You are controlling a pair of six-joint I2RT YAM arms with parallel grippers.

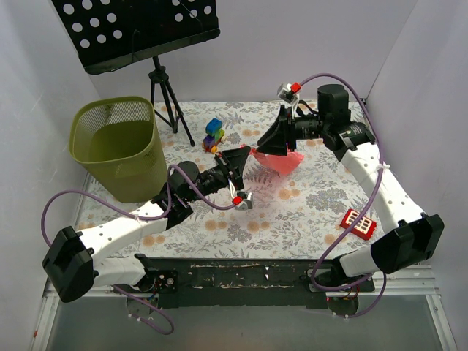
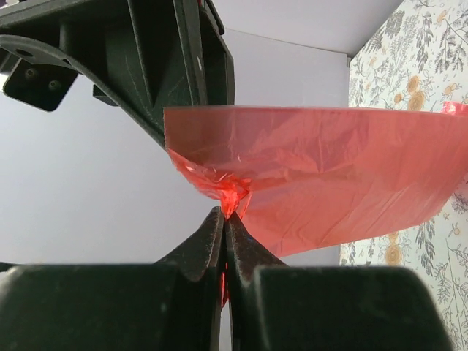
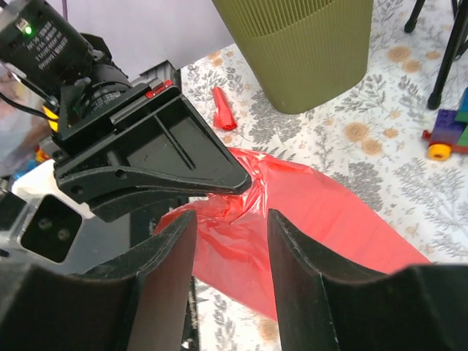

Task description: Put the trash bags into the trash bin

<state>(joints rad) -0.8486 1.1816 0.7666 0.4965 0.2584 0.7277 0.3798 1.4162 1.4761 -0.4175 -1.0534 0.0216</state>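
A red-pink trash bag (image 1: pixel 281 162) hangs as a crumpled sheet over the middle of the floral table. My left gripper (image 1: pixel 246 156) is shut on a bunched corner of it; in the left wrist view the film (image 2: pixel 329 175) fans out from the pinched tips of that gripper (image 2: pixel 225 216). My right gripper (image 1: pixel 276 143) faces it from the far side. In the right wrist view it (image 3: pixel 230 219) stands open, fingers apart over the bag (image 3: pixel 314 219), close to the left gripper's tip (image 3: pixel 245 179). The olive-green mesh trash bin (image 1: pixel 117 146) stands upright at the far left.
A black perforated music stand (image 1: pixel 139 29) on a tripod stands behind the bin. A colourful toy train (image 1: pixel 213 134) lies near the back. A red block with white squares (image 1: pixel 358 223) sits at the right. A small red stick (image 3: pixel 223 110) lies near the bin (image 3: pixel 300 44).
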